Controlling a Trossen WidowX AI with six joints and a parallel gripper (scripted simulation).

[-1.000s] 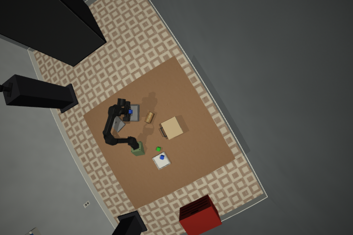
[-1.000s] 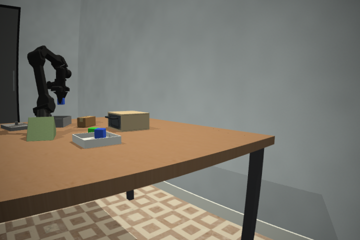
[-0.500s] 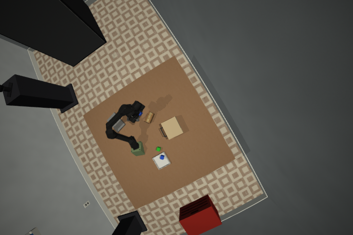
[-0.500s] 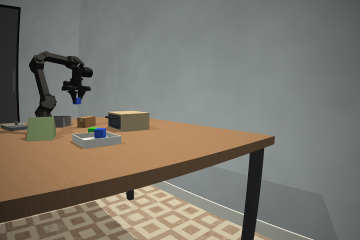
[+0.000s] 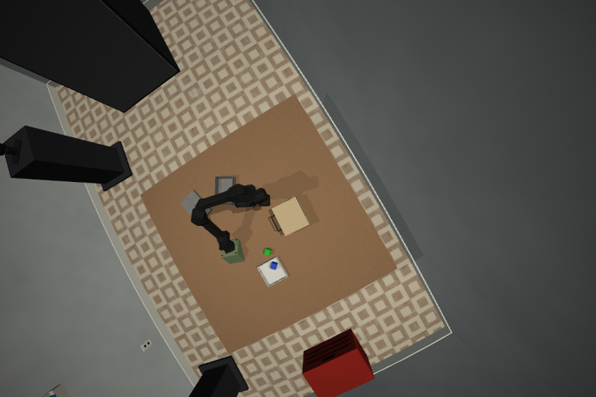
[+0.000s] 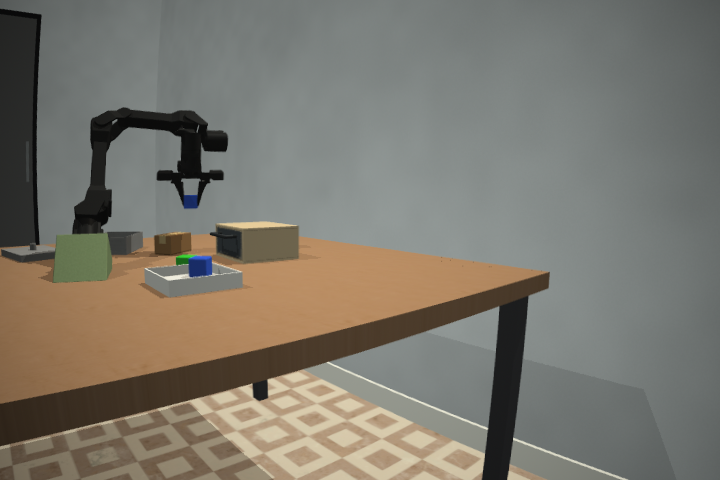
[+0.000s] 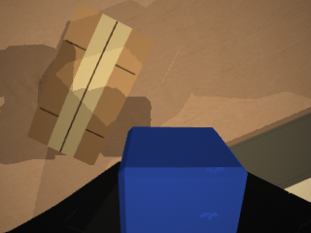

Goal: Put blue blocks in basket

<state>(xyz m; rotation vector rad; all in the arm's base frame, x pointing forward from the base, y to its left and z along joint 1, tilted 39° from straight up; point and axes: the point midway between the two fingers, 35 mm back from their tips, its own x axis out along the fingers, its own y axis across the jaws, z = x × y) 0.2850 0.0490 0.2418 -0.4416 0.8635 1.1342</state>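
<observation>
Apparently, the carton (image 6: 172,243) (image 7: 90,84) bears no readable label.

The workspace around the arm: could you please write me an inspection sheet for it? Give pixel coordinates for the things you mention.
Surface: brown tabletop (image 5: 308,140) (image 6: 315,300) (image 7: 219,58), no spill seen.
Job's things: one blue block (image 5: 273,265) (image 6: 200,266) in the white tray (image 5: 269,277) (image 6: 205,285), likely the basket; grey box (image 5: 223,182) (image 6: 126,242) open, lid (image 5: 192,200) (image 6: 26,254) beside it; drawer unit (image 5: 290,216) (image 6: 270,242) (image 7: 301,192) apparently shut.
Clutter: green block (image 5: 267,251) (image 6: 184,259), brown carton (image 6: 172,243) (image 7: 92,92), green tapered block (image 5: 233,252) (image 6: 81,257).
Gripper (image 5: 260,197) (image 6: 190,201) (image 7: 172,171): shut on another blue block (image 6: 190,201) (image 7: 182,194), raised.
Cables: nothing seen.
Surroundings: patterned floor (image 5: 237,60) (image 6: 349,418), red cabinet (image 5: 338,374).
</observation>
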